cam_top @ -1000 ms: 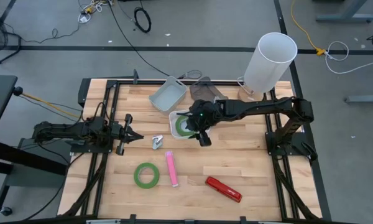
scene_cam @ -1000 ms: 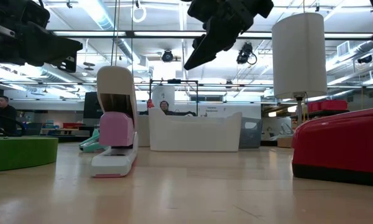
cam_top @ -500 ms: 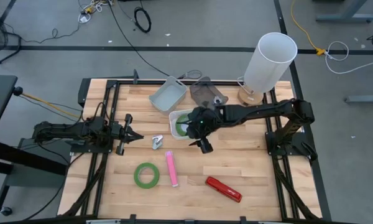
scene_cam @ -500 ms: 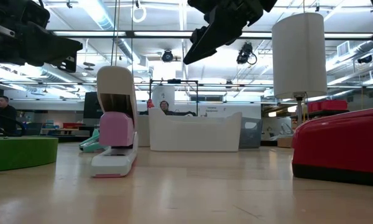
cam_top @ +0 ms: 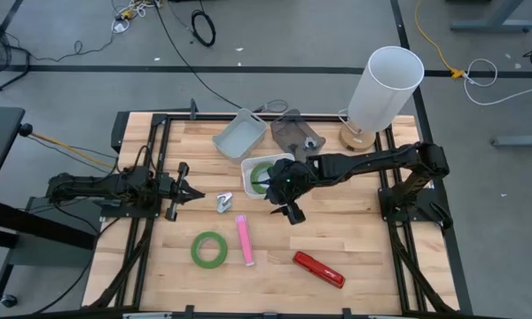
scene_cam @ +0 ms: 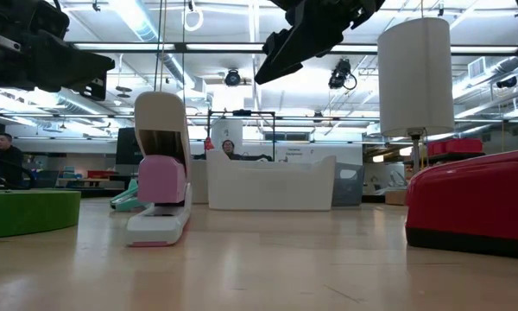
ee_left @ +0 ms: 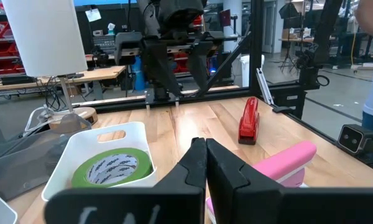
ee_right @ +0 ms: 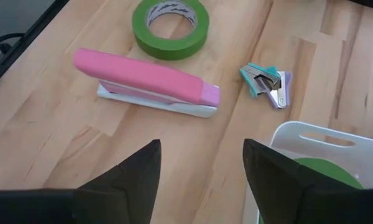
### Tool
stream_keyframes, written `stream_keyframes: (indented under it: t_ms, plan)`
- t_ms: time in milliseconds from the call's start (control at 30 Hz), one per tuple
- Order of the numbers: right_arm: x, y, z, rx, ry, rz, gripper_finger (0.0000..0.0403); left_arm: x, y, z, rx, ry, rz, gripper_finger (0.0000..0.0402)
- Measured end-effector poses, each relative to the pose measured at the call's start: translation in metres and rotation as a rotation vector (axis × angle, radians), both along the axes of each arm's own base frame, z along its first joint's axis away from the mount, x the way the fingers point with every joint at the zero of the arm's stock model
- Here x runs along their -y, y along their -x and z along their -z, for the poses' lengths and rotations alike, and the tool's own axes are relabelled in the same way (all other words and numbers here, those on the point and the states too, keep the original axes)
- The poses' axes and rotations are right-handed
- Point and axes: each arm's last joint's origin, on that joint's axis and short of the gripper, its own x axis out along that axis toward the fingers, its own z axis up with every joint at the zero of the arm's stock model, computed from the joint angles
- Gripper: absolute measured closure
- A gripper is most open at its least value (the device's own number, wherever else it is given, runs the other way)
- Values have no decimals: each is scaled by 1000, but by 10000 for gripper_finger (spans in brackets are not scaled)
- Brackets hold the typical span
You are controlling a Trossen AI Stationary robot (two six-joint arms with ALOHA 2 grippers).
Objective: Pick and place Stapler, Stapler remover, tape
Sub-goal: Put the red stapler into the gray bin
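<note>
A green tape roll (cam_top: 264,177) lies flat in a white bin (cam_top: 248,167). A second green roll (cam_top: 209,249) lies flat on the table near a pink stapler (cam_top: 245,239), a red stapler (cam_top: 318,268) and a teal stapler remover (cam_top: 224,202). No red roll shows. My right gripper (cam_top: 291,211) is open and empty in the air just near-side of the bin. Its wrist view looks down on the pink stapler (ee_right: 146,84), the green roll (ee_right: 171,25) and the remover (ee_right: 267,81). My left gripper (cam_top: 182,188) is shut and empty at the table's left, pointing at the remover.
A white lamp (cam_top: 386,89) stands at the far right. A grey tray (cam_top: 239,133) and a dark clear container (cam_top: 293,133) sit beyond the white bin. Bare wood lies between the bin and the red stapler. People show in the room beyond (scene_cam: 0,151).
My right gripper has moved from over the white bin toward the table's near edge, staying open and empty. The green roll stays in the bin.
</note>
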Motion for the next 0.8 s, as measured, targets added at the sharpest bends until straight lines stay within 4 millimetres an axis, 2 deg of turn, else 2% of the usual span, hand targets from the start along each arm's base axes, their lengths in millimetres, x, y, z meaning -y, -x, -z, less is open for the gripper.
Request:
stream_keyframes:
  t_ms: [467, 800]
  plan:
    - [12, 0, -2, -1, -13, 55, 175, 0, 0, 0, 0, 0, 0, 394]
    - [-5, 1, -2, 0, -15, 7, 175, 0, 0, 0, 0, 0, 0, 394]
